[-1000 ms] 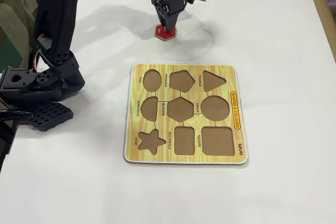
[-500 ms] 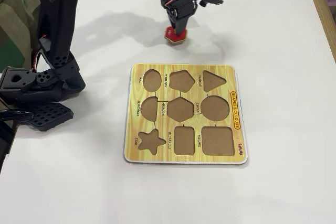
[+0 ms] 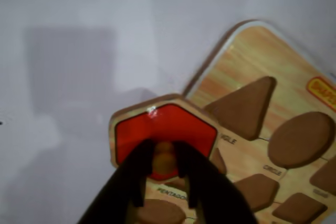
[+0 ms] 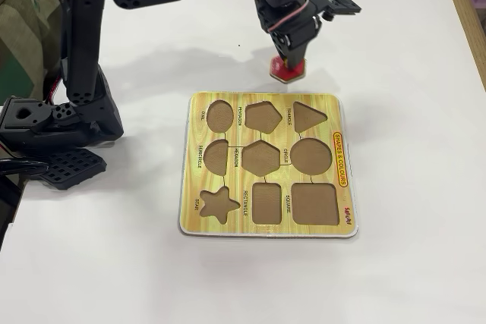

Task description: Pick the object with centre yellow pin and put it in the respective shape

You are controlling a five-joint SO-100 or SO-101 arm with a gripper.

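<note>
A: Where is the red piece now?

B: Held above the white desk (image 4: 410,111), just beyond the far edge of the yellow shape board (image 4: 194,187) in the fixed view. A small flat red hexagonal piece (image 4: 287,70), light rim, yellow knob (image 3: 164,157) at its centre.

A: And the gripper?

B: Black gripper (image 3: 164,179) closed on that yellow knob, one finger either side, seen plainly in the wrist view. Piece slightly tilted there, hiding part of the board's edge. Lifted or resting on the desk: hard to tell from these views.

A: Which recess to aim for?

B: Hexagon recess (image 4: 260,157), the middle cell of nine brown cutouts. Not the pentagon recess (image 4: 263,117) directly behind it, nor the circle recess (image 4: 310,155) to its right in the fixed view. All nine empty.

A: How likely to handle?

B: Judged light and stiff, thin wood, not fragile. Knob the only sensible hold, being raised and small; flat rim too low to pinch. Smooth rounded knob probably slippery, so possible swivel about the pin. Snug six-sided fit probable, hence sides to be lined up with the recess before lowering.

A: How far along?

B: Grasp made; carry across to the board's centre and placement not yet done.
</note>
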